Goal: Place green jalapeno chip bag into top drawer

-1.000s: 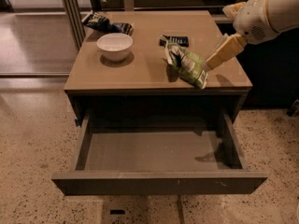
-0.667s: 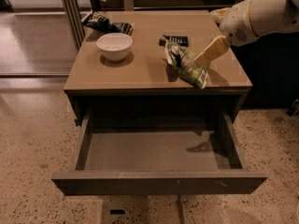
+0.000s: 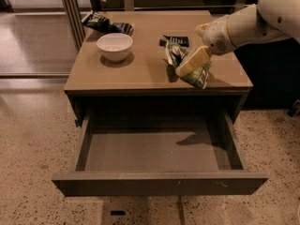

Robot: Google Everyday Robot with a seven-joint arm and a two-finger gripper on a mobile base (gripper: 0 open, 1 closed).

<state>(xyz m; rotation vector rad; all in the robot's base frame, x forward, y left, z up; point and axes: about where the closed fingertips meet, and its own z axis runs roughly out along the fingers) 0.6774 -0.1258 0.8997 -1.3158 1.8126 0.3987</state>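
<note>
The green jalapeno chip bag (image 3: 200,77) stands crumpled on the right part of the tan table top (image 3: 140,71), near its front edge. My gripper (image 3: 191,63) reaches in from the right on a white arm and sits right at the bag, with its tan tip across the bag's front. The bag still rests on the table. The top drawer (image 3: 159,184) is pulled wide open below the table front, and its grey floor is bare. The arm casts a shadow on the drawer floor.
A white bowl (image 3: 114,46) stands on the left of the table. A dark blue and black snack bag (image 3: 105,23) lies at the back left corner. A small dark flat packet (image 3: 177,40) lies behind the green bag. The floor is speckled stone, with dark furniture to the right.
My gripper has moved left and down from beside the bag's right edge until it is over the bag. The bag, bowl and drawer have not moved.
</note>
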